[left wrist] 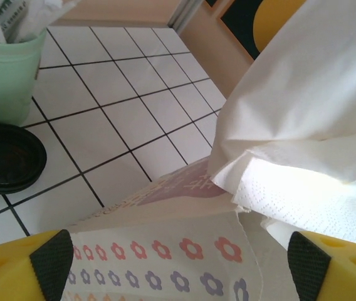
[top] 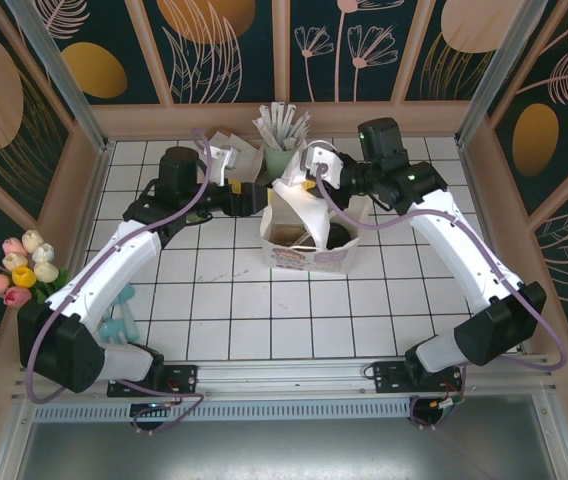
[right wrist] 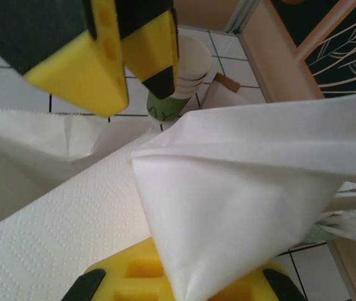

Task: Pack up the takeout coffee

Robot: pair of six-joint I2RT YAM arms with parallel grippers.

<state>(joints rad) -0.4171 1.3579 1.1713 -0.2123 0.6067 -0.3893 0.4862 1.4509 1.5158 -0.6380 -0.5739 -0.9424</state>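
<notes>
The left gripper hangs wide open over the flowered carrier; the black lid lies flat left of the carrier, nearer that arm. The right gripper is closed.

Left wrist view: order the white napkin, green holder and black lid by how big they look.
1. White napkin, by far the largest.
2. Green holder.
3. Black lid.
</notes>
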